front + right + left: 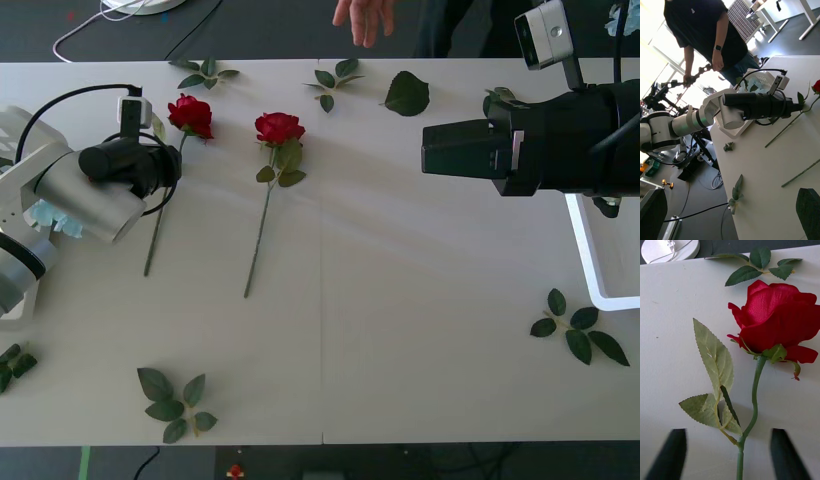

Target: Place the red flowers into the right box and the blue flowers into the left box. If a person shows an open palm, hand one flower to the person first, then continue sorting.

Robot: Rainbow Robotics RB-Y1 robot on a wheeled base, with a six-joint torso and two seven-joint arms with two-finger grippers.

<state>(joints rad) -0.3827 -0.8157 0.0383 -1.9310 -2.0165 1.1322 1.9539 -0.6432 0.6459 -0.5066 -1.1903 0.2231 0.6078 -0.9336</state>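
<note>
Black fingers of the left gripper stand wide open, holding nothing, astride a red rose's stem; its bloom lies straight ahead, stem running back between them. Right gripper hovers well apart.

A red rose is seen lying on the white bench, its bloom large and its green stem running down between the two dark fingers of the left claw, which are spread wide apart on either side of the stem. Serrated leaves branch from the stem. Beyond the bloom a loose leaf sprig is laid, and a white round object with a cable is seen at the bench's far corner.
</note>
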